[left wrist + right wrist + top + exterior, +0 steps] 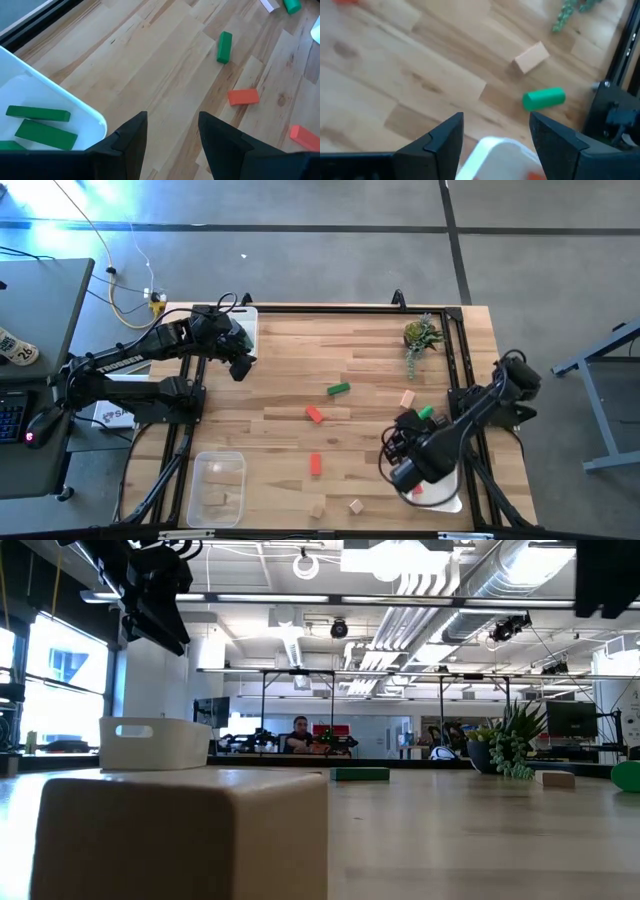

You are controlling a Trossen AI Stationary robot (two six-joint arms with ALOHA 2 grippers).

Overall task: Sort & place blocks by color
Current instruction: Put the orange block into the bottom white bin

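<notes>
Blocks: small painted wooden bars.

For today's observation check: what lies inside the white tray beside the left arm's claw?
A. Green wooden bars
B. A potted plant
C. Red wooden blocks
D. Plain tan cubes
A: the left wrist view shows green wooden bars lying inside the white tray, beside the open left claw.

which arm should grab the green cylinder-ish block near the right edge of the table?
Right. The right gripper hovers open over the table's right side, and the green block lies just ahead of its fingers, beside a tan block. The left gripper is open at the far-left white tray, across the table.
</notes>
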